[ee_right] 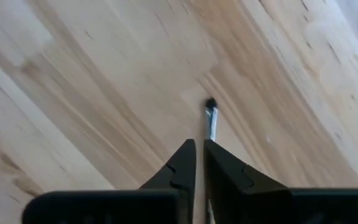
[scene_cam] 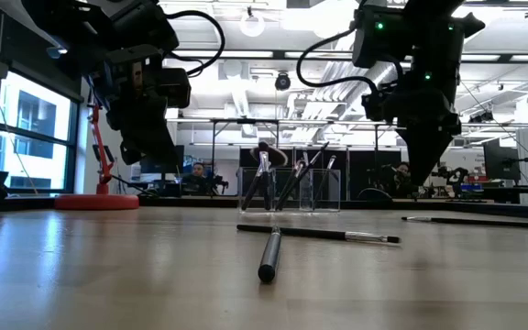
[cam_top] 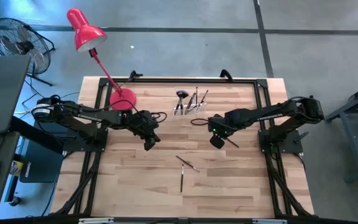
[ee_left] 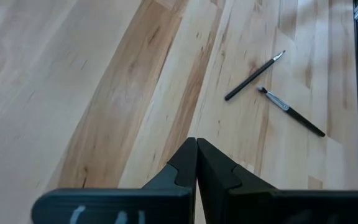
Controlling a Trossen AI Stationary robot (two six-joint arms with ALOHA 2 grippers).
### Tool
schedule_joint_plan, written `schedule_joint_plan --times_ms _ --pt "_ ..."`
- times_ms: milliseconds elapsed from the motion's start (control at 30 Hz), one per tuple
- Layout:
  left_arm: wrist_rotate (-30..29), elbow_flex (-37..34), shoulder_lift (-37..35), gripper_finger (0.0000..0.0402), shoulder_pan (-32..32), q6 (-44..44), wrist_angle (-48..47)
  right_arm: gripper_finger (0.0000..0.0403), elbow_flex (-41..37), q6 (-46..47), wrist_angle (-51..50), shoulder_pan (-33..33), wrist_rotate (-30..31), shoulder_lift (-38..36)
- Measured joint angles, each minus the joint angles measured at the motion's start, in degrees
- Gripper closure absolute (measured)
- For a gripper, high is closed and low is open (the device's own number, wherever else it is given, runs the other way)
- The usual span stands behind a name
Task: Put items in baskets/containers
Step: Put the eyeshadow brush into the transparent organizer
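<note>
High view: small clear plastic holder (cam_top: 190, 109) is seen at the far middle of the pale wooden table (cam_top: 129, 186), just beside the red desk lamp's round base (cam_top: 122, 99); several thin dark makeup brushes (cam_top: 194, 99) stand in it, one with a wide dark head, exact count not readable. Left gripper (cam_top: 149, 142) and right gripper (cam_top: 216, 142) are held over mid-table, well apart; one loose dark brush (cam_top: 230, 141) is seen just beside the right one, two more (cam_top: 188, 163) (cam_top: 181, 180) nearer the front. Low view: holder walls (scene_cam: 324, 188) are barely made out, the brushes lean inside; both grippers hang clear of the wood, arm tops cut off; the loose brush (scene_cam: 470, 221) lies flat, low beside the right gripper (scene_cam: 426, 172). Left wrist view: fingers (ee_left: 185, 163) are pressed fully together, nothing held; two brushes (ee_left: 255, 76) (ee_left: 291, 112) lie well ahead. Right wrist view: fingers (ee_right: 180, 163) are parted by a narrow slit, nothing gripped; silvery ferrule and dark tip of a brush (ee_right: 211, 118) are seen just past the tips, handle hidden beneath.
</note>
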Motion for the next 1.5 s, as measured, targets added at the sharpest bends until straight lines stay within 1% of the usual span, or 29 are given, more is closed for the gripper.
schedule_joint_plan --times_ms 233,467,600,767,967,1300,1400,1500 --pt "-1.0 0.0 0.0 0.0400 0.0 0.6 1.1 0.0329 0.0 -3.0 0.4 -1.1 0.0 0.1" --pt "-1.1 0.0 0.0 0.0400 0.0 0.6 1.5 0.0313 0.0 -4.1 -0.2 -1.0 -0.3 0.8" --pt "-1.1 0.0 0.0 0.0400 0.0 0.6 1.3 0.0313 0.0 -4.1 -1.0 -1.0 -0.6 2.5" --pt "-1.1 0.0 0.0 0.0400 0.0 0.6 1.2 0.0313 0.0 -5.4 -1.8 -1.0 -4.6 5.4" --pt "-1.1 0.0 0.0 0.0400 0.0 0.6 1.2 0.0311 0.0 -4.1 -4.4 -1.0 -4.4 7.1" --pt "-1.1 0.0 0.0 0.0400 0.0 0.6 1.2 0.0313 0.0 -5.0 -4.7 -1.0 -4.5 11.2" --pt "-1.1 0.0 0.0 0.0400 0.0 0.6 1.2 0.0322 -0.7 -5.1 -3.0 -1.0 -5.8 12.4" --pt "-1.1 0.0 0.0 0.0400 0.0 0.6 1.2 0.0349 -2.8 -5.1 1.0 -1.0 -8.5 12.5"
